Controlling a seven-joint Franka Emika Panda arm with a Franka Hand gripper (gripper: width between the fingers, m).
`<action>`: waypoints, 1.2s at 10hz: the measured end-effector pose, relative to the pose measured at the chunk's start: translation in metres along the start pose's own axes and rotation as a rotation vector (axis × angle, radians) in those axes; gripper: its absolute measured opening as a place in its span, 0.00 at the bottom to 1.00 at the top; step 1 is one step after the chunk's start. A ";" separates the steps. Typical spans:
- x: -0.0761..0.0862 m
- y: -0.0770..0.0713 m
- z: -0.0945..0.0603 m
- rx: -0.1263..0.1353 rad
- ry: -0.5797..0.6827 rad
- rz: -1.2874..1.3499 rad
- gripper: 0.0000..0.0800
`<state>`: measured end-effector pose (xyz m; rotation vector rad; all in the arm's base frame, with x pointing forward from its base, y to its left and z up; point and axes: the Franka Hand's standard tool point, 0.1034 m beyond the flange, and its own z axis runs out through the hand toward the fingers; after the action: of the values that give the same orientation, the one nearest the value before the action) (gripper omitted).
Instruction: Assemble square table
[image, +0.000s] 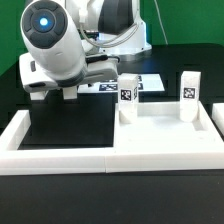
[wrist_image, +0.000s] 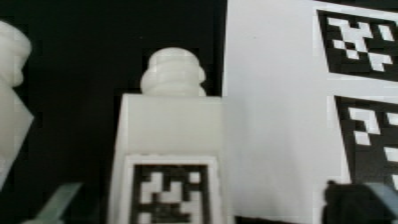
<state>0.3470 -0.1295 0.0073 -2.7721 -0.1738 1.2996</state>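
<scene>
status: partly assembled. the square table slab (image: 160, 135) lies flat inside the white fence bars (image: 55, 160). two legs are in place: leg a (image: 128, 94) and leg b (image: 189, 93) stand upright on the slab, one at each of its far corners, tags facing the camera. they look seated in their sockets. how tight they are cannot be told.

step in hand: a third leg (wrist_image: 173, 140). it rests off the slab, on the black table (image: 60, 125) toward the exterior view's left of the slab, partly hidden under the arm in that view. in the wrist view it appears to lie flat, tag up, threaded tip pointing away, with the marker board (wrist_image: 285, 110) just beside it.

end effector: the gripper (wrist_image: 208, 205) straddles this leg. the jaws are wide apart, with a gap between each finger and the leg. nothing is gripped.

remaining, by judgement: grasp the third leg, carry it to a near corner of the slab and screw it in, then repeat for a fourth. a white shape (wrist_image: 11, 90), on the third leg's side away from the marker board, may be that fourth leg; this cannot be told.
</scene>
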 end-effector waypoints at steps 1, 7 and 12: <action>0.000 0.000 0.000 -0.001 0.000 -0.002 0.49; 0.001 -0.002 0.000 -0.005 -0.002 -0.008 0.36; -0.033 -0.011 -0.098 -0.030 0.065 -0.121 0.36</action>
<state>0.4004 -0.1246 0.0966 -2.7746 -0.3532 1.1873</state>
